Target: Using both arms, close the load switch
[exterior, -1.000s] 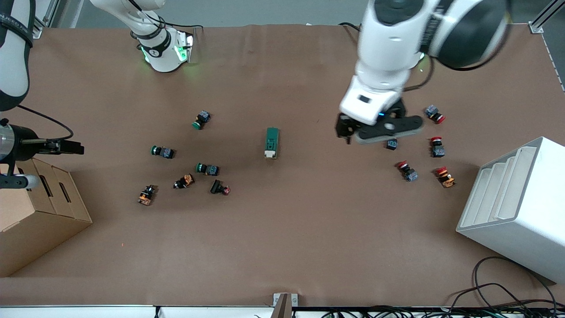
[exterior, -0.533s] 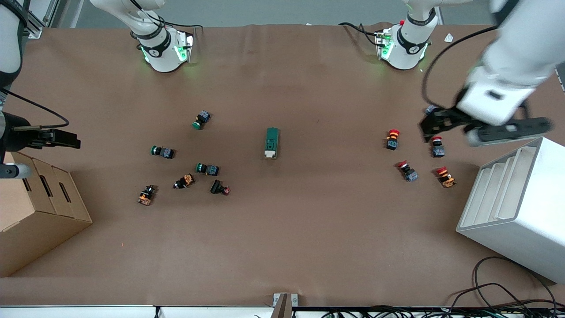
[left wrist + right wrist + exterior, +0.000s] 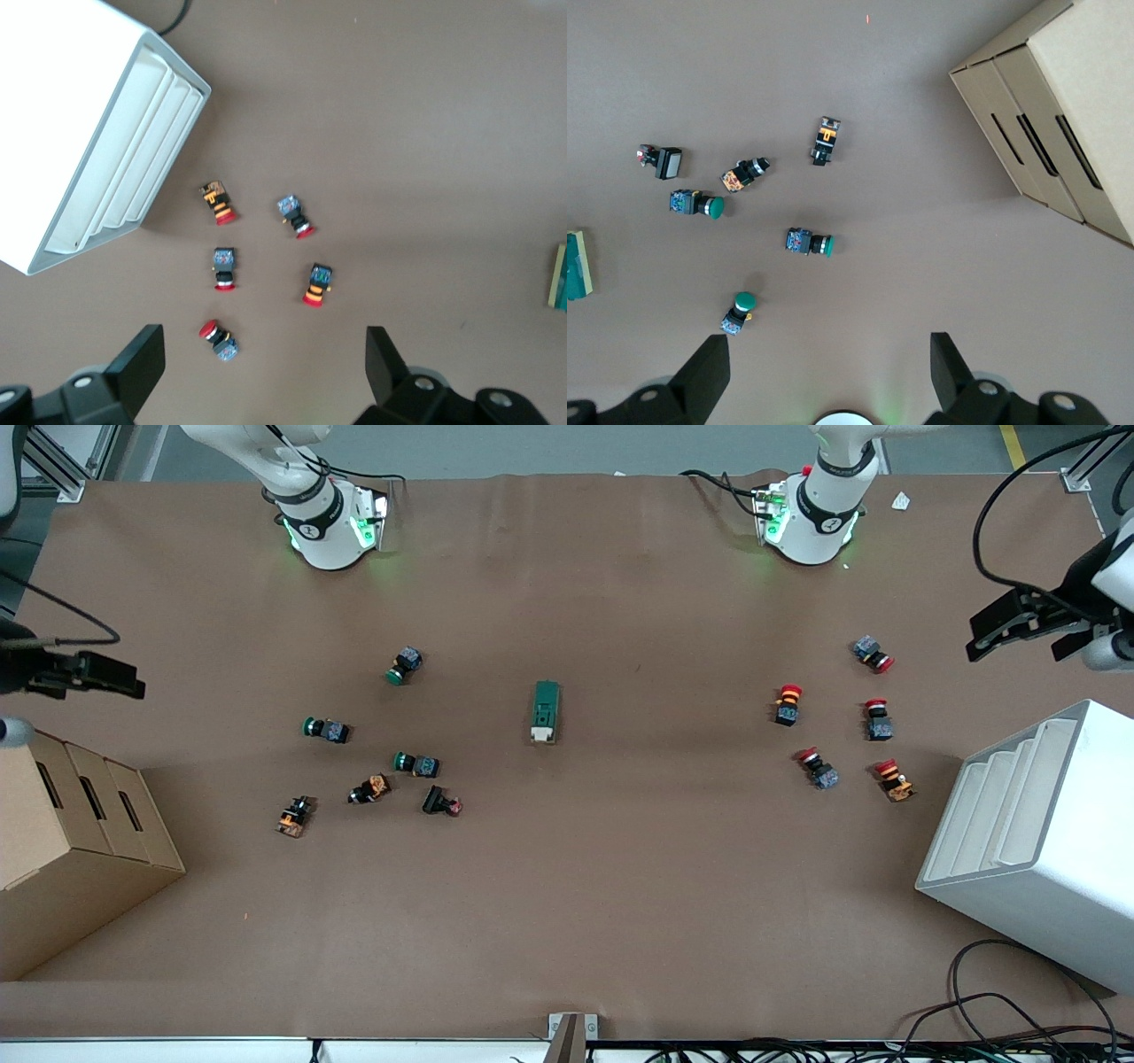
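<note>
Both grippers, the left gripper (image 3: 1019,622) over the table's left-arm end and the right gripper (image 3: 97,675) over the right-arm end, are held spread and empty, well apart from the load switch (image 3: 546,711) lying mid-table, probably parked clear of it.

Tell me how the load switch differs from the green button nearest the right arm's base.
The load switch is a long green rectangular block with a cream end; the green button is shorter, with a round green cap on a dark body. The switch lies square to the table, the button askew. Both lie untouched on the table.
</note>
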You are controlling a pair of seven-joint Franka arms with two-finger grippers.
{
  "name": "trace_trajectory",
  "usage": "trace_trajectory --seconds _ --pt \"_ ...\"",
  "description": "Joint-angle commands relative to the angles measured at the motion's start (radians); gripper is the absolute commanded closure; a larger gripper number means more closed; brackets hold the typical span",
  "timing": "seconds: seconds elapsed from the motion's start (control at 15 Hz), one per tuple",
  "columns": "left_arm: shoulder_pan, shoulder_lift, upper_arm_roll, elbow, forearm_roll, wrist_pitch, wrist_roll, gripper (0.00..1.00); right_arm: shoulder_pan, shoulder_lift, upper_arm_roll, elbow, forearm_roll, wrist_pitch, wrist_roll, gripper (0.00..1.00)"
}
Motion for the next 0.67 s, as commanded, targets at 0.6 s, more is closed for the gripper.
trace_trajectory --seconds 0.6 --pt "0.014 -0.065 0.006 -0.070 -0.012 0.003 0.032 0.00 -0.008 -0.303 0.004 -0.258 -0.008 0.045 0.046 0.00"
